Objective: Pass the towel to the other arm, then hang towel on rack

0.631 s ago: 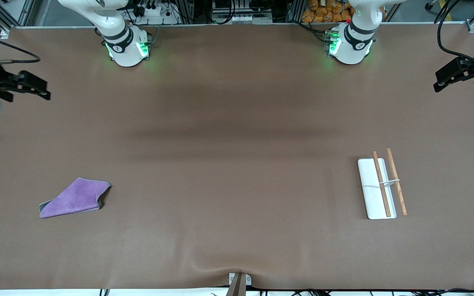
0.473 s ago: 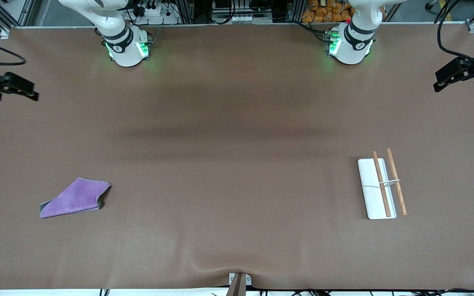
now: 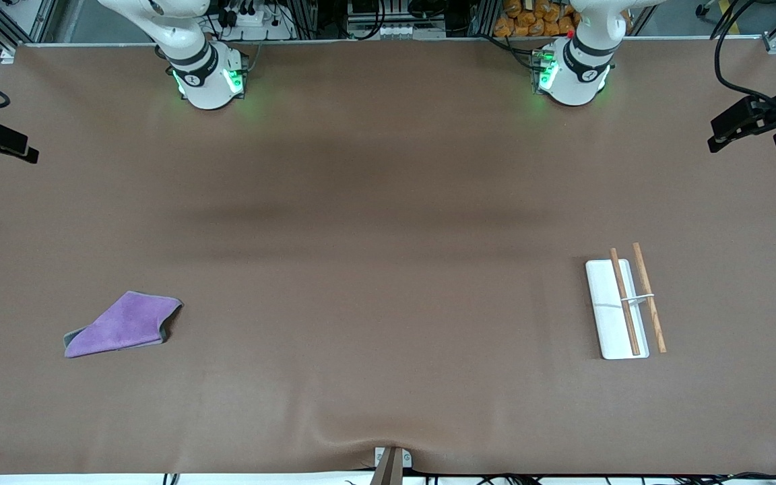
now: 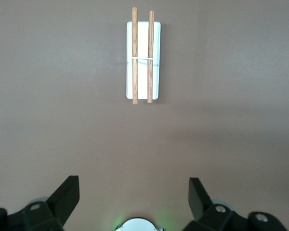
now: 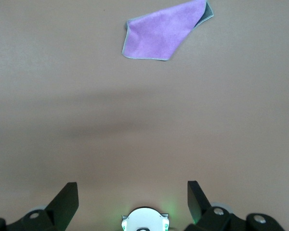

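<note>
The towel (image 3: 122, 325) lies flat on the table toward the right arm's end, purple face up, with a dark grey corner folded out; it also shows in the right wrist view (image 5: 164, 32). The rack (image 3: 620, 306), a white base with two wooden rods and a thin white crosspiece, sits toward the left arm's end; it also shows in the left wrist view (image 4: 143, 55). My right gripper (image 3: 4, 140) is up in the air over the table's edge at the right arm's end, open and empty (image 5: 132, 188). My left gripper (image 3: 731, 131) is over the edge at the left arm's end, open and empty (image 4: 133, 185).
The brown table cover (image 3: 388, 303) has a small ridge near a bracket (image 3: 391, 461) at the edge nearest the front camera. Both arm bases (image 3: 209, 77) (image 3: 573, 74) stand at the edge farthest from it.
My right gripper has moved outward toward the right arm's end of the table, now partly out of the front view. The left gripper, towel and rack have not moved.
</note>
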`<state>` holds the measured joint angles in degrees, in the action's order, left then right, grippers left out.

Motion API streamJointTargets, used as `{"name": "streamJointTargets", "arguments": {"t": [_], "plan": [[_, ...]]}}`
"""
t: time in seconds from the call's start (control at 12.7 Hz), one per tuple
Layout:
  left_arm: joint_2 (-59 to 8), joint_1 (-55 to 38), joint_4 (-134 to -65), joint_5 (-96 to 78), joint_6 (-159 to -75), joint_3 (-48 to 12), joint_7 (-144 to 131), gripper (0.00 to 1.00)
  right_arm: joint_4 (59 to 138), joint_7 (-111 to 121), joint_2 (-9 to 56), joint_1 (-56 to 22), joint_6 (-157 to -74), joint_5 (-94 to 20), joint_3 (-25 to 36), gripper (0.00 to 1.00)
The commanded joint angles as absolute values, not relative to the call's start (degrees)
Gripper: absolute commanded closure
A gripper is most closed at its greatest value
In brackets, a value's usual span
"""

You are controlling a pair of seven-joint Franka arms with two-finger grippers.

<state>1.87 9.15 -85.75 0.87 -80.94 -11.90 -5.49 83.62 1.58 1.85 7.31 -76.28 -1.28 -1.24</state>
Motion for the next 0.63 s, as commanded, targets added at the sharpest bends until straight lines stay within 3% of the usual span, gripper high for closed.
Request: {"name": "streamJointTargets", "arguments": {"t": [0.0, 0.32, 0.55], "plan": [[1.49, 9.14, -85.96, 0.7, -80.59, -12.39, -6.68, 0.0, 83.41, 1.14, 2.8, 5.81, -77.16, -1.76, -1.23, 0.0], [1.67, 9.14, -88.41, 0.62, -82.52, -12.39, -6.59, 0.0, 83.32, 1.22, 4.91, 6.76, -80.85, -0.88, -1.06, 0.0], [1.93, 9.14, -92.36, 0.53, -87.35, -12.39, -6.59, 0.0, 82.88, 1.14, 11.93, 7.21, -82.08, -0.96, -1.05, 0.0]]}}
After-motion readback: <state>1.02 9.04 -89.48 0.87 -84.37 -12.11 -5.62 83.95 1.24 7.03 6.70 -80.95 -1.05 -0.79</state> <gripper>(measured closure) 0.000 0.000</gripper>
